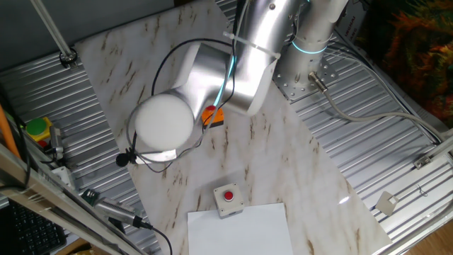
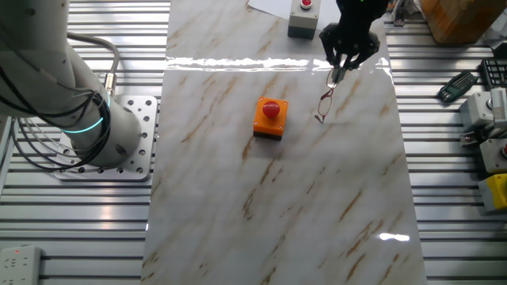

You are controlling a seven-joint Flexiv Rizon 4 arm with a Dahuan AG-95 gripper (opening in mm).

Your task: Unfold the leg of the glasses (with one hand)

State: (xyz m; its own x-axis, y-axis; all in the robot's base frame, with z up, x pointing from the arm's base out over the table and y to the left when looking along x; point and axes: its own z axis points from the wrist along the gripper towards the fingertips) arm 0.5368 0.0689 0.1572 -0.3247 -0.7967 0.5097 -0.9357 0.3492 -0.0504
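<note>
Robot arm works over a small pair of glasses at the marble-patterned table.

Your pincer (image 2: 339, 73), seen from the other fixed view, hangs at the far end of the table with its fingertips right at the top of the glasses (image 2: 325, 101); it is pinching the frame. The glasses are just right of the orange button box (image 2: 270, 119), held by the fingertips; you cannot tell whether their lower end touches the table (image 2: 238, 198) or is clear of it. A grey button box (image 2: 303, 24) stands beyond. In the one fixed view the arm hides them. Expect thin wire: very light, springy, easily bent, prone to skidding. Judge the hinge end of the leg the safest hold, clear of the lenses.
</note>
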